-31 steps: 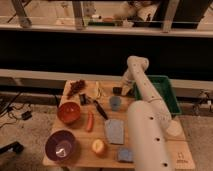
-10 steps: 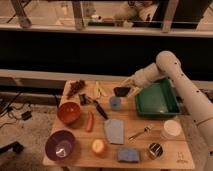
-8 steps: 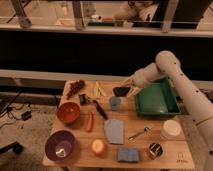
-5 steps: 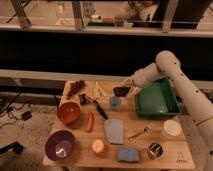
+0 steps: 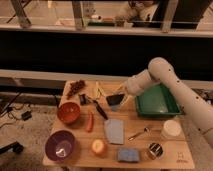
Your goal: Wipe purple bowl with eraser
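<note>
Over the worktop's back middle, the tool (image 5: 118, 98) hangs with the eraser at its tip; no wiping has begun.

Between the tool's fingers sits a small dark block that I judge to be the eraser (image 5: 115, 99), pinched and held above the blue cup (image 5: 116, 105); whether it is fully clear of the cup I cannot tell; the purple bowl (image 5: 60, 145) lies at the front left corner, well apart from the tool and close to the worktop (image 5: 165, 155) edge; pickup looks done, carry and wipe remain; the straight path crosses the black tool handle (image 5: 100, 109), the red pepper (image 5: 90, 121) and passes beside the orange bowl (image 5: 69, 113), so the carry needs height; the green tray (image 5: 156, 101) fills the right rear, the grey-blue cloth (image 5: 114, 131) the centre; open room is scarce except above.
</note>
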Motion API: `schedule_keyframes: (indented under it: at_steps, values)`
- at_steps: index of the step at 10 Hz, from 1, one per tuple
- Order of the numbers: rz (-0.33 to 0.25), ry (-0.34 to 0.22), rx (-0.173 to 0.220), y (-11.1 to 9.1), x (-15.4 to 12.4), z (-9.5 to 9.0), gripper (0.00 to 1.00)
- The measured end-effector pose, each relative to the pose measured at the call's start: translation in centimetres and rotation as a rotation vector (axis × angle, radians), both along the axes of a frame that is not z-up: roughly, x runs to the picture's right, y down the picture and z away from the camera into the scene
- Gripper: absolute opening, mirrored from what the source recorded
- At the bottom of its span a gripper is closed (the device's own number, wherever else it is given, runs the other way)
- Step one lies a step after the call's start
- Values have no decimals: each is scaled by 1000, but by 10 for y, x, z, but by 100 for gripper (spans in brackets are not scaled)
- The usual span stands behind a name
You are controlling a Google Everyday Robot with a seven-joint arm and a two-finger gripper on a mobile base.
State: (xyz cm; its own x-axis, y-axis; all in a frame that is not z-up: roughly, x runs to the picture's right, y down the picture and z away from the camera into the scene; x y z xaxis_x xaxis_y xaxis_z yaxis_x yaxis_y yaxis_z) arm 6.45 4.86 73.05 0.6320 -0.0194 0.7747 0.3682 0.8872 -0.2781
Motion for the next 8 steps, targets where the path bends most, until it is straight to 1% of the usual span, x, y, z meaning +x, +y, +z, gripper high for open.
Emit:
schedule_keyframes:
  at_steps: [1,2,3,5,6,7,8]
  values:
    - [-28,-30,6,19,-17,-18,6]
    - [-48,-55,8,32,-30,-29,6]
    - [-75,-92,14,46,-47,-42,6]
    - [-145,-185,41,75,-90,-63,6]
    - [-171,-217,51,82,-106,-66,6]
    - [-213,-265,64,91,-131,-65,6]
    - [-236,-294,70,95,-146,-64,6]
